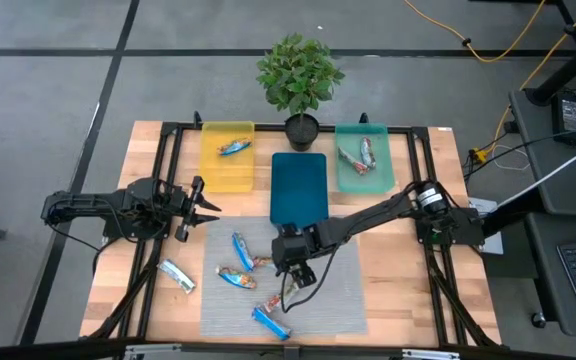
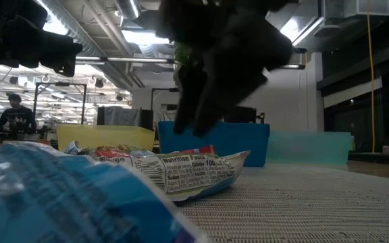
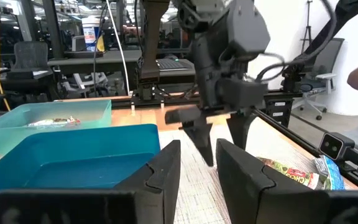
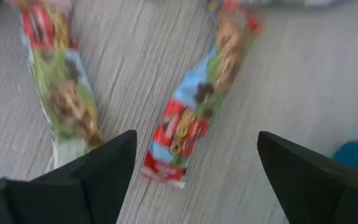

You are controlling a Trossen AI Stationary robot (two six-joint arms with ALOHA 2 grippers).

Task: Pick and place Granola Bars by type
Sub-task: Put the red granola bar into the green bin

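Five granola bars lie flat on the grey mat (image 1: 328,300): two red-orange multicoloured ones (image 1: 236,277) (image 1: 240,248) and three blue-wrapped ones (image 1: 271,320). A silvery-white bar (image 1: 176,275) lies on the bare wood left of the mat. My right gripper (image 1: 296,268) hangs open over the mat, fingers pointing down. In the right wrist view it (image 4: 194,168) stands above two multicoloured bars (image 4: 194,109) (image 4: 58,81), its fingers on either side of one bar's end without touching. My left gripper (image 1: 196,205) waits open, raised near the table's left side.
Three trays stand along the far side: a yellow one (image 1: 213,170) with one bar, a dark blue one (image 1: 298,187), and a teal one (image 1: 378,178) with bars in it. A potted plant (image 1: 300,80) stands behind the blue tray. A person sits far off in the room (image 2: 12,111).
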